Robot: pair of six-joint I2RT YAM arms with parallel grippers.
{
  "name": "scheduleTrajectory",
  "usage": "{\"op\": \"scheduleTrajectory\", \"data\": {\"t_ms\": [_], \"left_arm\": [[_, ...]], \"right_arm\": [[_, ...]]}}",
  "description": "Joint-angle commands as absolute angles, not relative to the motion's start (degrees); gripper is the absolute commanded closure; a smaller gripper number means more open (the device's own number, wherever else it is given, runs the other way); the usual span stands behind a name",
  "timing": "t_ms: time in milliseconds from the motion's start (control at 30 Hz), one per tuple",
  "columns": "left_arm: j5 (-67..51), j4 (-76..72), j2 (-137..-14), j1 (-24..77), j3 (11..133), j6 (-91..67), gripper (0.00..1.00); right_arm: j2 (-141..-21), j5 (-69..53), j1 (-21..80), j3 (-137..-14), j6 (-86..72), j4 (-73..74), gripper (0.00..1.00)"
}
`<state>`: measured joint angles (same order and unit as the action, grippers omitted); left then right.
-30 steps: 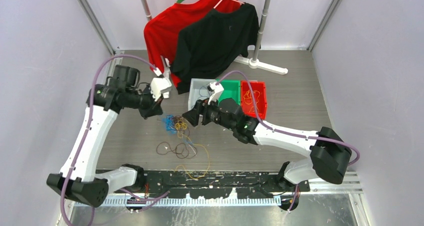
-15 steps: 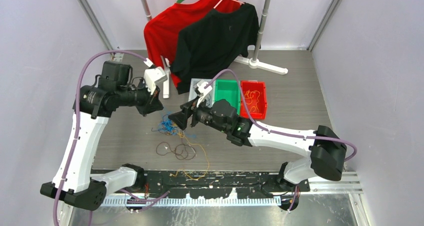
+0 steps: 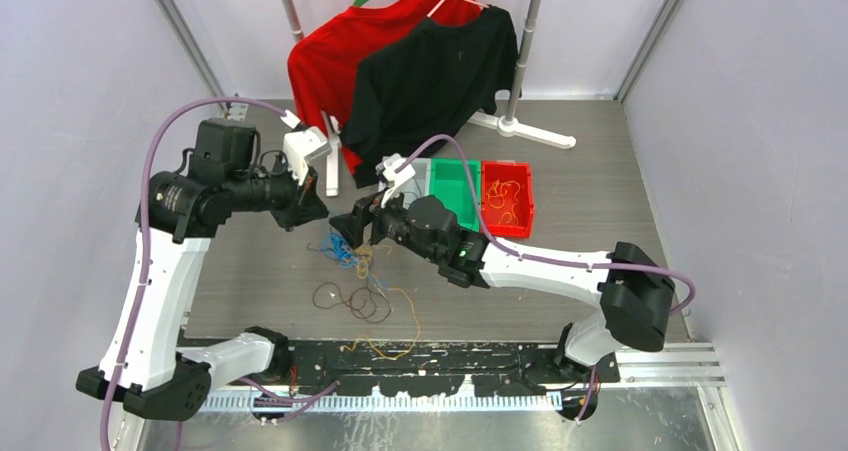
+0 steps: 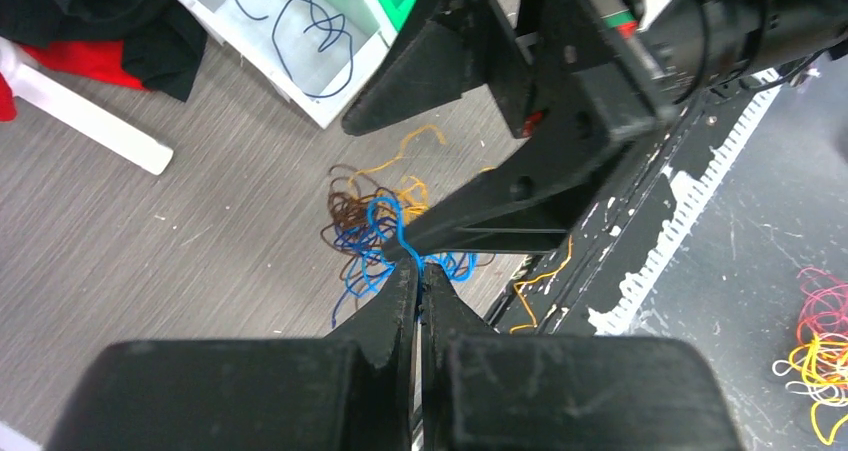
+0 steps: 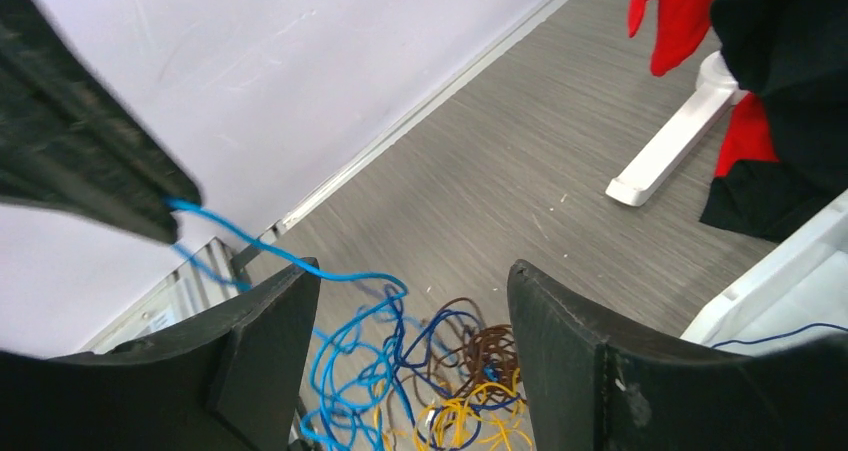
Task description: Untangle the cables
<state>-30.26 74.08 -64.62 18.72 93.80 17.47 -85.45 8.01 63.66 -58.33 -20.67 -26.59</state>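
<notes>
The cables [image 3: 352, 256] lie as a tangle of light blue, dark blue, brown and yellow-orange strands on the grey table. In the left wrist view my left gripper [image 4: 420, 268] is shut on a light blue cable [image 4: 385, 211] that rises from the tangle [image 4: 365, 226]. From above, the left gripper [image 3: 320, 214] hangs just left of and above the heap. My right gripper [image 3: 346, 229] stands open right beside it. In the right wrist view the right gripper [image 5: 412, 276] frames the tangle [image 5: 450, 381], and the slack blue strand [image 5: 260, 249] crosses its left fingertip.
A brown loop [image 3: 345, 297] and a long yellow cable [image 3: 402, 321] trail toward the near edge. A white bin [image 4: 290, 26] holding a dark blue cable, a green bin [image 3: 455, 186] and a red bin [image 3: 507, 199] stand behind. A garment rack's white foot [image 3: 331, 167] and hanging shirts [image 3: 430, 71] stand behind them.
My right arm has swung left, bringing its open gripper over the tangle. The left gripper has moved up with the blue cable, drawing it out of the heap.
</notes>
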Motion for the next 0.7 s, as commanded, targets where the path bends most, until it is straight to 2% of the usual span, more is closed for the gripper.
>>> {"op": "scheduleTrajectory", "data": {"t_ms": [0, 400, 667], "left_arm": [[-34.0, 74.1, -64.1, 19.3, 97.3, 14.8, 1.0], [-35.6, 73.6, -68.6, 21.3, 106.2, 13.0, 1.0], [-32.4, 73.8, -75.3, 21.3, 123.8, 14.4, 1.0]], "right_arm": [[-87.3, 14.4, 64.3, -62.2, -19.4, -30.6, 0.27], [-94.4, 17.0, 66.3, -64.4, -20.1, -34.2, 0.28], [-97.4, 20.5, 66.5, -59.2, -23.2, -36.4, 0.3]]}}
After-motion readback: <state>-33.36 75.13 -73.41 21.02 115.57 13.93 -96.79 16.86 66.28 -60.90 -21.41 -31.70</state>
